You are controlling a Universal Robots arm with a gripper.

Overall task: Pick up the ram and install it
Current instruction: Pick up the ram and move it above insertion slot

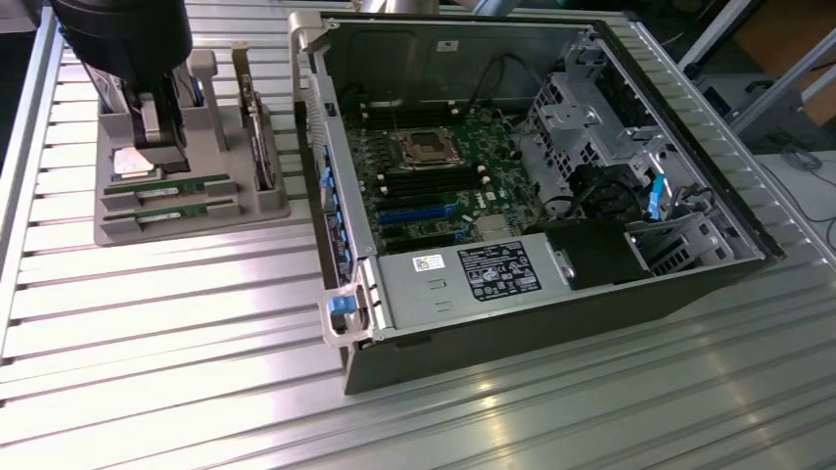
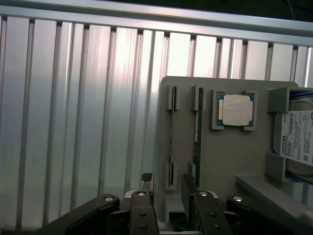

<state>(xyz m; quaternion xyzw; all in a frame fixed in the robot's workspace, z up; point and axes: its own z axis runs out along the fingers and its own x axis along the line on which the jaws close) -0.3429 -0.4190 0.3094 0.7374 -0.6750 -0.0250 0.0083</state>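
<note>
The hand point(image 2: 168, 185) is hovering, partly open — seemingly straddling the ram point(image 2: 172, 132) standing in its gray holder point(image 2: 234, 152).

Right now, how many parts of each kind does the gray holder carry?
RAM sticks: 2
Processor chip: 1
Hard drive: 1
Card with metal bracket: 1
Total: 5
</note>
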